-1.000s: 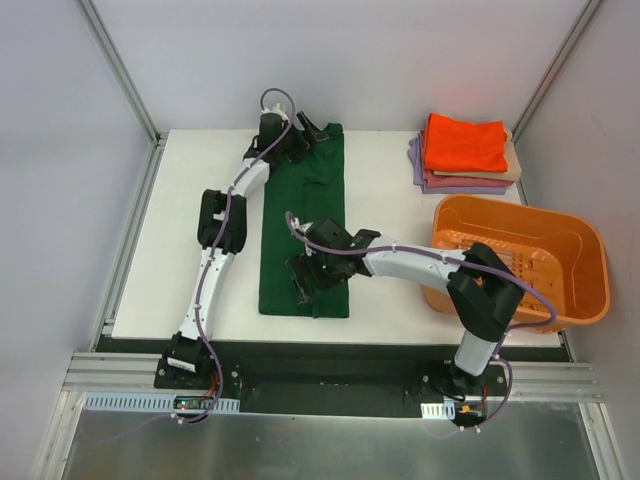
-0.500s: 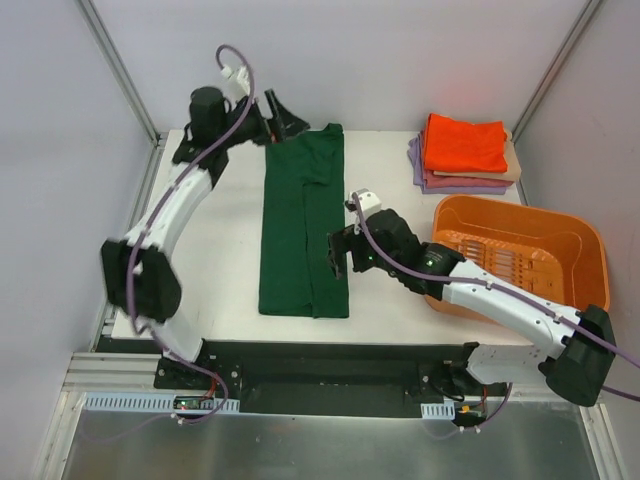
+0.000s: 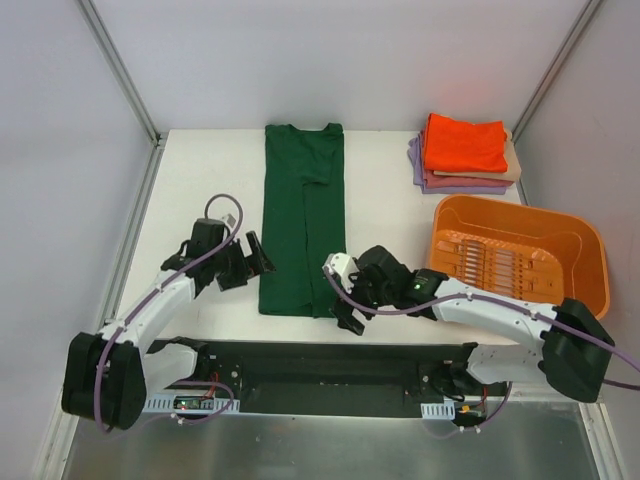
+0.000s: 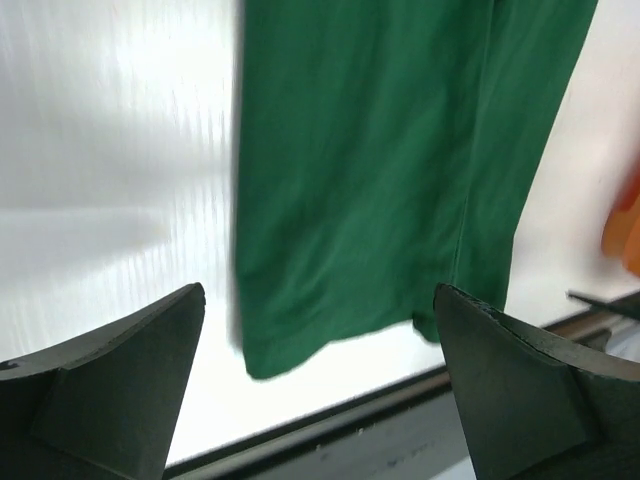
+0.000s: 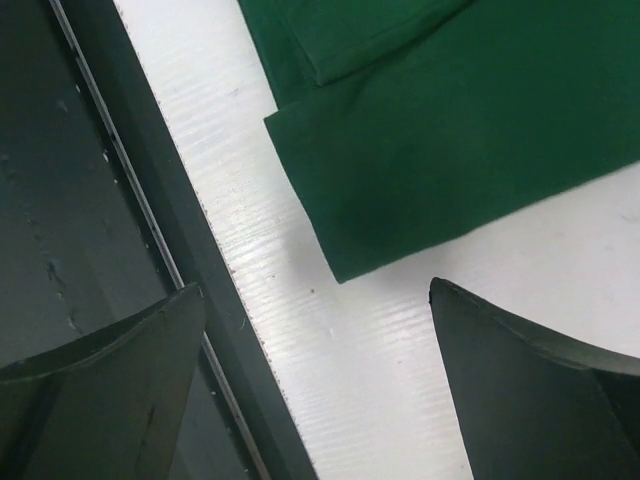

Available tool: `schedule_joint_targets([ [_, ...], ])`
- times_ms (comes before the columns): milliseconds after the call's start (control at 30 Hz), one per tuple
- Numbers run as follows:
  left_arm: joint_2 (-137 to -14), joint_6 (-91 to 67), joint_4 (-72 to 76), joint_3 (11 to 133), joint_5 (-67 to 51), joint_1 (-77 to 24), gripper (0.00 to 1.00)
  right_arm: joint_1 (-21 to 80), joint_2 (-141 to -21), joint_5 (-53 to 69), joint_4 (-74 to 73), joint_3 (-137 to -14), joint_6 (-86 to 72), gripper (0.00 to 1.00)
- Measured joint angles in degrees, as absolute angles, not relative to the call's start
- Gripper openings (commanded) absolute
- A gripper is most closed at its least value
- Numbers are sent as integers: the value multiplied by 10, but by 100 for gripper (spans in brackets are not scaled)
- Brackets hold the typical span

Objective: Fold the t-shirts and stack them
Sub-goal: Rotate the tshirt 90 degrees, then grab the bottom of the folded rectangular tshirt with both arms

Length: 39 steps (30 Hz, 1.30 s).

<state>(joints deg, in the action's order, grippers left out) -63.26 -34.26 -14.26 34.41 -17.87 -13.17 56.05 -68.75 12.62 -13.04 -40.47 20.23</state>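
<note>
The dark green t-shirt (image 3: 303, 215) lies folded into a long narrow strip down the middle of the white table. My left gripper (image 3: 253, 262) is open and empty just left of its near-left corner; the left wrist view shows that hem (image 4: 330, 290) between the jaws. My right gripper (image 3: 338, 300) is open and empty at the near-right corner, over the table's front edge; the corner shows in the right wrist view (image 5: 400, 200). A stack with the bright orange t-shirt (image 3: 465, 143) on top of tan (image 3: 513, 162) and lavender (image 3: 455, 185) ones sits at the back right.
An orange plastic basket (image 3: 520, 260) stands at the right, beside my right arm. The table's front edge (image 3: 330, 340) and a black rail run just below both grippers. Metal frame posts (image 3: 120, 70) rise at the back corners.
My left arm swung from the shirt's far collar end down to its near-left corner. My right gripper moved from the shirt's right side to the near-right corner. The shirt lies flat, released.
</note>
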Motion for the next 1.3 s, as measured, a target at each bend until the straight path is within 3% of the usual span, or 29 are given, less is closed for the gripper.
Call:
schedule_joint_targets([
  [167,-579,-368,-166,287,-193,-155,83,577,-753,132,-109,-405,278,99],
  [700,-713,-427,-149,276,-210,-225,17,602,-853,79,-91,-420,366,72],
  [800,-716,-430,-150,276,-210,-225,13,602,-858,72,-86,-424,366,62],
  [900,-716,-431,-152,276,-209,-225,8,602,-859,63,-82,-424,364,38],
  [1033,-716,-431,-155,278,-210,-225,0,602,-860,53,-80,-424,357,16],
  [1200,-706,-430,-169,277,-210,-225,0,609,-859,55,-74,-424,346,2],
  [1300,-671,-430,-189,269,-211,-225,0,621,-845,69,-76,-419,335,1],
])
